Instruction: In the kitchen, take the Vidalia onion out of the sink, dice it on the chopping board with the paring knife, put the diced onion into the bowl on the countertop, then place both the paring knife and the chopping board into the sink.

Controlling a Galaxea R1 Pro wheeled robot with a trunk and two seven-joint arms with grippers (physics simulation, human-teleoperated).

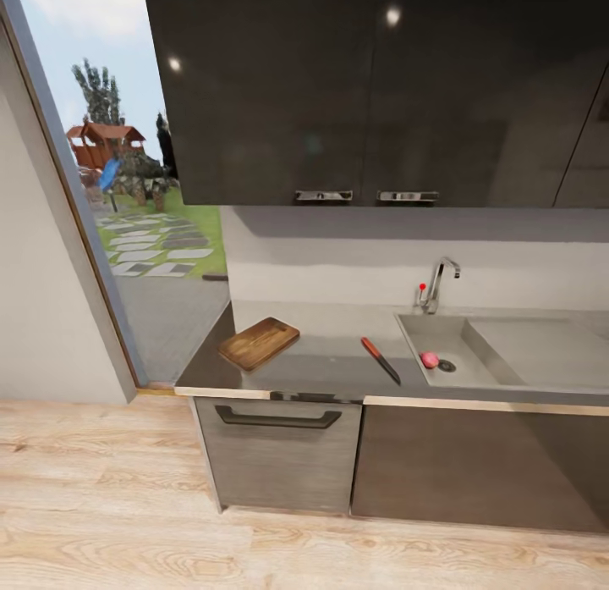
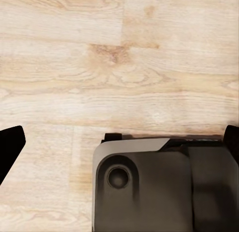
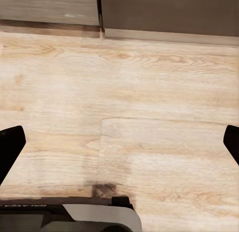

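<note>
I see light wood-plank flooring [image 1: 110, 505] running up to dark grey base cabinets [image 1: 474, 467], one drawer front [image 1: 279, 454] carrying a black bar handle. Above, glossy black wall cupboards [image 1: 372, 90] reflect two ceiling lights. A pale grey backsplash wall [image 1: 338, 260] sits beneath them. At the left, a tall glazed opening [image 1: 135, 201] shows lawn, stepping stones, trees and a wooden playhouse under daylight.

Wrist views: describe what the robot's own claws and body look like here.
Each claw shows as two black finger tips at the frame's edges: left claw, right claw. Under the left one sits a dark grey rounded housing with a light grey rim and a round recess. No cables show, but the body bears pale lettering in the right wrist view.
</note>
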